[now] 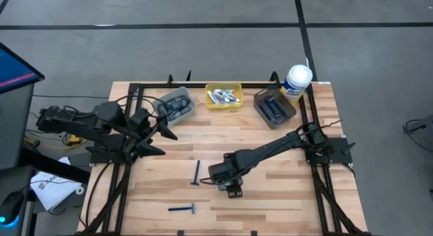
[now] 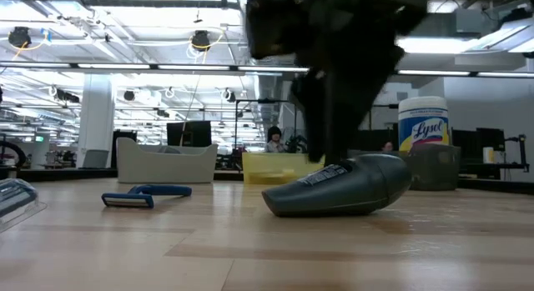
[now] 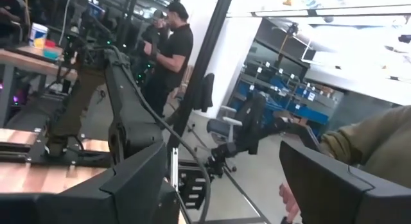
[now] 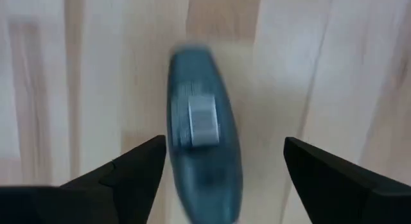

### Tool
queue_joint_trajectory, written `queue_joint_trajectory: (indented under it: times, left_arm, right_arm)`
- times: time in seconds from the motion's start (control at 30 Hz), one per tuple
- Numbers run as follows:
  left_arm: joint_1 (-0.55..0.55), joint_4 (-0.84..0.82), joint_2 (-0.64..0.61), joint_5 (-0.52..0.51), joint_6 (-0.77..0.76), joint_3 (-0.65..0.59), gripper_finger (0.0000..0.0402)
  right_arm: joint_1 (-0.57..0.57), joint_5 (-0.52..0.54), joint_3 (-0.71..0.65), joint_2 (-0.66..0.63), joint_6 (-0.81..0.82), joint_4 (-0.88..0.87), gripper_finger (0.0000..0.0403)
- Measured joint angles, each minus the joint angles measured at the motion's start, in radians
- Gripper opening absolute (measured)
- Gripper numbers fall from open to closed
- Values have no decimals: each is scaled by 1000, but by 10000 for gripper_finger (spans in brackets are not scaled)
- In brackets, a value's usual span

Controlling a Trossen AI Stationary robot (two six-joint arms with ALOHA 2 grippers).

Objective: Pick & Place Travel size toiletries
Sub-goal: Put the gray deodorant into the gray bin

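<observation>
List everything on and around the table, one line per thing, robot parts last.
Thin blue plastic razors: two, blue, loose on the wood ahead of the bins.
Dark grey oval pod: one, lying on the table under the right pincer.
Grey plastic bin: one, back left, holding dark pods.
Yellow plastic bin: one, back centre, holding small pale items.
Brown plastic bin: one, back right, holding dark blue items.
White wipes canister with yellow label: one, back right corner.
Wooden table: one, light wood.
Person in black: one, beyond the table.
Left pincer: open, at the left edge.
Right pincer: open, straddling the pod.
</observation>
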Motion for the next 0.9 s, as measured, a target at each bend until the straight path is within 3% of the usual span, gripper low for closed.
queue_joint_trajectory:
  times: [0.3, 0.63, 0.9]
  left_arm:
    - [-8, 8, -31, -32, 0, 0, 301]
    - [-5, 12, -56, -77, 19, 0, 301]
    - [-5, 10, -55, -77, 21, 0, 301]
  right_arm:
    - [35, -27, 4, 106, 12, -13, 327]
    - [31, 0, 2, 109, -2, -42, 258]
    - [25, -14, 34, 110, -49, -80, 250]
